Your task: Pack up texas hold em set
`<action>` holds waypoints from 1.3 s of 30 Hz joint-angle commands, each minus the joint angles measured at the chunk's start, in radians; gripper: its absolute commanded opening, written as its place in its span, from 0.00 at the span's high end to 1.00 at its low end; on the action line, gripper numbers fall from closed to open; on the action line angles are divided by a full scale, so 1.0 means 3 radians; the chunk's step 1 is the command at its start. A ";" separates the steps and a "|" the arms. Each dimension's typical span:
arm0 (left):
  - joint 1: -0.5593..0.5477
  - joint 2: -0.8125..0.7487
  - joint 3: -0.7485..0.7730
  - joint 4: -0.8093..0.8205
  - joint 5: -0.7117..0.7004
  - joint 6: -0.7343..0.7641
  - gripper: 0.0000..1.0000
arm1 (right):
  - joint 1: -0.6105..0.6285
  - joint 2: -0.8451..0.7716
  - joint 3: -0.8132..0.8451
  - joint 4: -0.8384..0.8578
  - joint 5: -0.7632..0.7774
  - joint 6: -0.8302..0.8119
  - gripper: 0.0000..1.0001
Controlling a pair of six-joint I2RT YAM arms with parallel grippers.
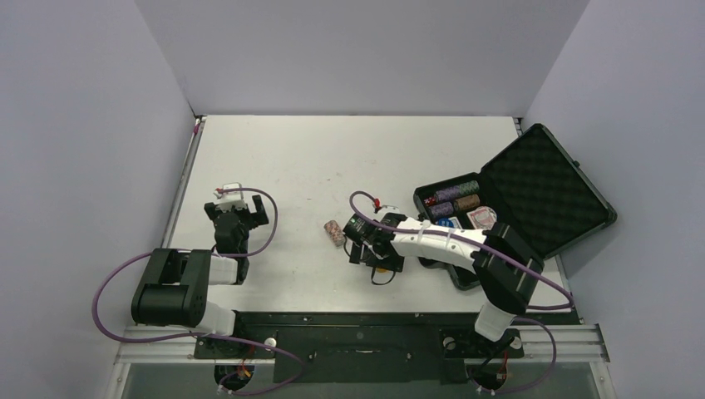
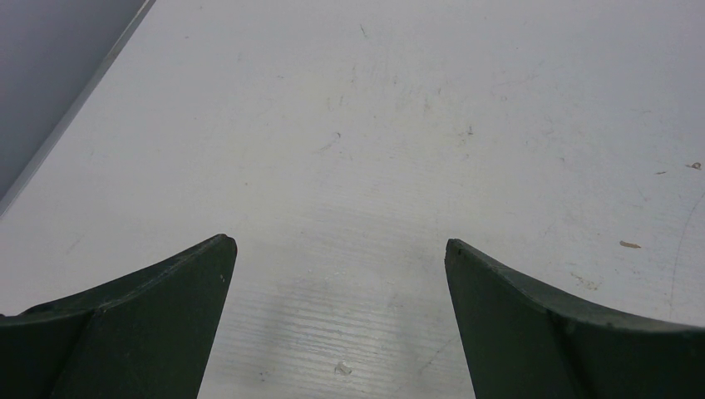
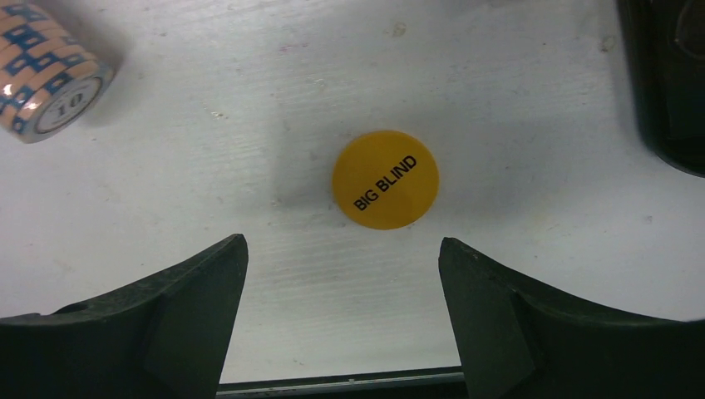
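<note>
right claw was spread wide, nothing between the fingers, low over the table at centre of the top view. yellow disc marked "big blind" lay flat just ahead of the fingertips, mid frame in the right wrist view, untouched. pink-and-blue chip stack lay on its side in that view's upper left, apart from the disc. case stood open at right of the top view, lid tipped back, with some chip stacks and a card deck in its tray. left claw was spread too, empty, over bare table at left. my read: step in hand was picking up the disc. it's thin and flat, so the next move likely needed fingers down at the surface straddling its edge, then a pinch, a lift and a carry right to the case. risk: the disc slides instead of being gripped.
</note>
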 commanded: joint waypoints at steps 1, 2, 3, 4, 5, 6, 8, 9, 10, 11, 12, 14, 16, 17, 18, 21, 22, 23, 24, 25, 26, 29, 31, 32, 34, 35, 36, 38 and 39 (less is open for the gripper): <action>-0.0009 0.0007 0.0080 0.0169 -0.0012 0.0008 0.04 | -0.0048 -0.0098 -0.0069 0.0065 -0.0040 -0.0022 0.19; -0.0009 0.0006 0.0078 0.0169 -0.0014 0.0006 0.04 | -0.0049 -0.0086 -0.0067 0.0036 -0.0041 -0.0044 0.20; -0.0009 0.0008 0.0081 0.0169 -0.0015 0.0005 0.04 | -0.0059 -0.0079 -0.0072 0.0026 -0.0041 -0.0058 0.20; -0.0009 0.0007 0.0081 0.0169 -0.0012 0.0007 0.04 | -0.0064 -0.0070 -0.0076 0.0010 -0.0046 -0.0070 0.20; -0.0009 0.0006 0.0082 0.0171 -0.0014 0.0007 0.04 | -0.0075 -0.0068 -0.0092 0.0005 -0.0049 -0.0076 0.20; -0.0009 0.0006 0.0081 0.0169 -0.0014 0.0008 0.04 | -0.0082 -0.0073 -0.0102 0.0008 -0.0061 -0.0080 0.20; -0.0009 0.0006 0.0078 0.0169 -0.0015 0.0006 0.04 | -0.0102 -0.0092 -0.0133 0.0030 -0.0069 -0.0078 0.20; -0.0011 0.0005 0.0078 0.0169 -0.0015 0.0005 0.04 | -0.0125 -0.0097 -0.0156 0.0064 -0.0085 -0.0075 0.20; -0.0010 0.0007 0.0078 0.0170 -0.0015 0.0004 0.04 | -0.0133 -0.0109 -0.0185 0.0091 -0.0094 -0.0076 0.20; -0.0010 0.0005 0.0078 0.0169 -0.0015 0.0004 0.04 | -0.0156 -0.0113 -0.0197 0.0147 -0.0122 -0.0079 0.20; -0.0009 0.0008 0.0080 0.0169 -0.0014 0.0007 0.04 | -0.0171 -0.0113 -0.0213 0.0176 -0.0135 -0.0085 0.20; -0.0011 0.0008 0.0078 0.0173 -0.0015 0.0006 0.04 | -0.0212 -0.0090 -0.0202 0.0223 -0.0167 -0.0096 0.20; -0.0010 0.0005 0.0081 0.0170 -0.0015 0.0008 0.04 | -0.0237 -0.0042 -0.0142 0.0209 -0.0179 -0.0121 0.20; -0.0009 0.0005 0.0080 0.0172 -0.0017 0.0006 0.04 | -0.0245 -0.0004 -0.0116 0.0186 -0.0181 -0.0149 0.21; -0.0009 0.0007 0.0079 0.0172 -0.0014 0.0007 0.04 | -0.0261 0.0016 -0.0069 0.0172 -0.0182 -0.0164 0.21; -0.0010 0.0009 0.0078 0.0172 -0.0015 0.0004 0.04 | -0.0302 0.0118 0.0034 0.0161 -0.0212 -0.0216 0.21; -0.0009 0.0007 0.0078 0.0171 -0.0012 0.0004 0.04 | -0.0323 0.0136 0.0051 0.0163 -0.0232 -0.0223 0.21; -0.0009 0.0008 0.0078 0.0169 -0.0014 0.0007 0.04 | -0.0334 0.0167 0.0085 0.0164 -0.0239 -0.0234 0.21; -0.0009 0.0009 0.0078 0.0166 -0.0014 0.0007 0.04 | -0.0352 0.0180 0.0102 0.0165 -0.0249 -0.0240 0.22; -0.0009 0.0007 0.0078 0.0168 -0.0015 0.0008 0.04 | -0.0364 0.0209 0.0140 0.0157 -0.0253 -0.0249 0.22; -0.0011 0.0007 0.0080 0.0168 -0.0015 0.0008 0.04 | -0.0380 0.0222 0.0163 0.0120 -0.0250 -0.0252 0.23; -0.0012 0.0010 0.0078 0.0173 -0.0014 0.0007 0.04 | -0.0394 0.0284 0.0225 0.0054 -0.0243 -0.0244 0.25; -0.0011 0.0009 0.0080 0.0170 -0.0015 0.0006 0.04 | -0.0396 0.0285 0.0226 -0.0008 -0.0225 -0.0217 0.27; -0.0010 0.0006 0.0078 0.0170 -0.0015 0.0005 0.04 | -0.0393 0.0267 0.0216 -0.0021 -0.0210 -0.0201 0.27; -0.0012 0.0007 0.0080 0.0173 -0.0015 0.0005 0.04 | -0.0394 0.0213 0.0154 -0.0014 -0.0205 -0.0177 0.28; -0.0011 0.0006 0.0079 0.0171 -0.0015 0.0008 0.04 | -0.0394 0.0191 0.0101 -0.0004 -0.0202 -0.0168 0.28; -0.0010 0.0009 0.0078 0.0172 -0.0015 0.0006 0.04 | -0.0392 0.0155 0.0052 0.0003 -0.0200 -0.0158 0.28; -0.0010 0.0005 0.0078 0.0173 -0.0015 0.0009 0.04 | -0.0396 0.0109 -0.0014 0.0011 -0.0193 -0.0150 0.29; -0.0010 0.0005 0.0080 0.0171 -0.0015 0.0007 0.04 | -0.0398 0.0096 -0.0040 0.0024 -0.0193 -0.0146 0.30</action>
